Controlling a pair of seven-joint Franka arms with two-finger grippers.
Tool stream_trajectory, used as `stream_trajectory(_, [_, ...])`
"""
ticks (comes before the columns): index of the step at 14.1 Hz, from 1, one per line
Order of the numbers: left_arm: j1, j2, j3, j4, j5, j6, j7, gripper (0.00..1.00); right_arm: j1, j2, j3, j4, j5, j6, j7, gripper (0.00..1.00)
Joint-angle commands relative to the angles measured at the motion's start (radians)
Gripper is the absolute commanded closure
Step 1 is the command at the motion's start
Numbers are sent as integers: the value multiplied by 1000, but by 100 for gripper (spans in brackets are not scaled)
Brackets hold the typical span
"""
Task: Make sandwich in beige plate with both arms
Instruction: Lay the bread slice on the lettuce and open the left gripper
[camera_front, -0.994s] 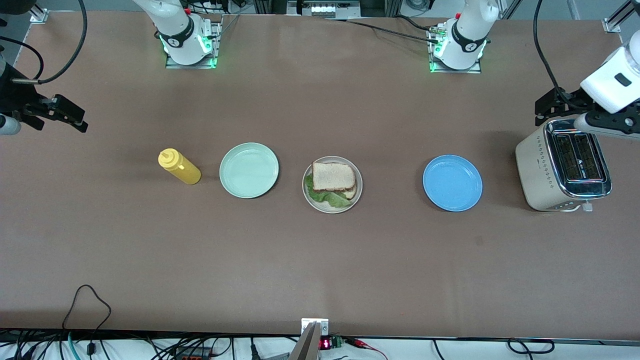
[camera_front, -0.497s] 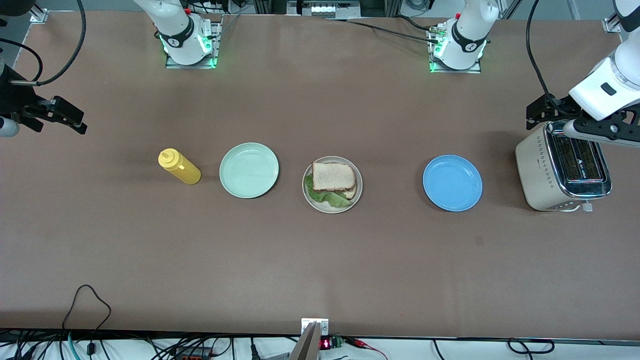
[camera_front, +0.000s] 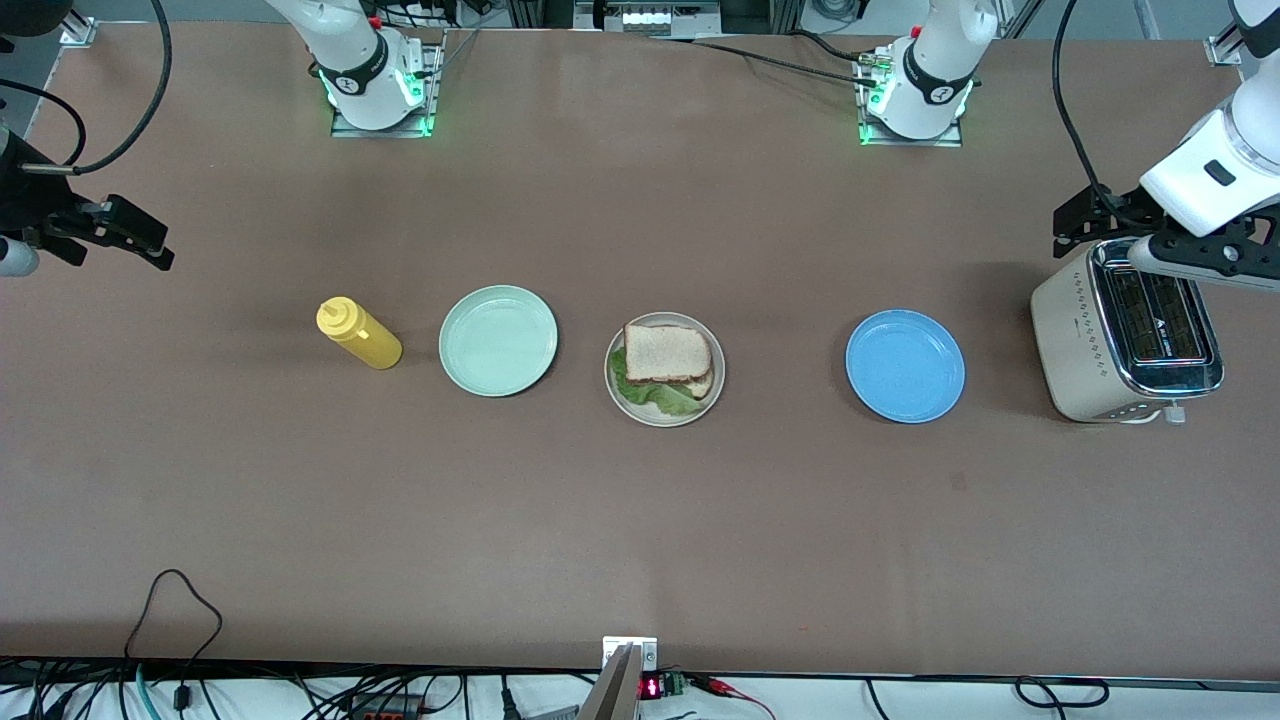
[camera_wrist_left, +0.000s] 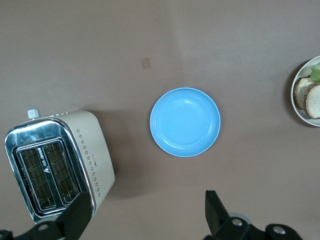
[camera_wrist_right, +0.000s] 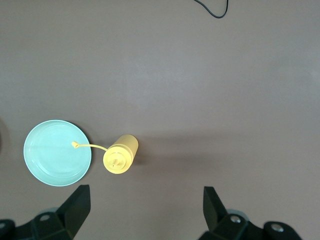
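The sandwich (camera_front: 667, 365) sits finished on the beige plate (camera_front: 714, 388) at mid-table, bread on top and lettuce poking out toward the camera. Beside it, the mint plate (camera_front: 498, 340) and mustard bottle (camera_front: 358, 334) lie toward the right arm's end; the blue plate (camera_front: 905, 365) and toaster (camera_front: 1125, 343) toward the left arm's. Up high, the left gripper (camera_wrist_left: 145, 220) hangs over the toaster's edge, jaws wide and empty; the right gripper (camera_wrist_right: 145, 212) hangs over bare table (camera_front: 640, 540) by the bottle, jaws wide and empty.

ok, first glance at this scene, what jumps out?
The finished sandwich, lettuce poking out, on the beige plate mid-table, between a mint-green plate and a blue plate. The yellow squeeze bottle sits at the right arm's end, the toaster at the left arm's. Both grippers are open and empty: left gripper by the toaster, right gripper near the table's end.
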Motion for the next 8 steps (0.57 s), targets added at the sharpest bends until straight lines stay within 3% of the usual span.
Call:
stream_trajectory(1, [-1,-14,-3,-1,-14,-9,-12,0,0,6,-1,18,7,-2,-13,0])
stream_trajectory(4, [-1,-16,-3,-1,-14,-11,-10,0,24,6,-36,18,6,-1,-13,0])
stream_trajectory(8, [-3,-16,-4,-1,-12,-12,-9,0,17,6,-36,16,4,-1,-13,0])
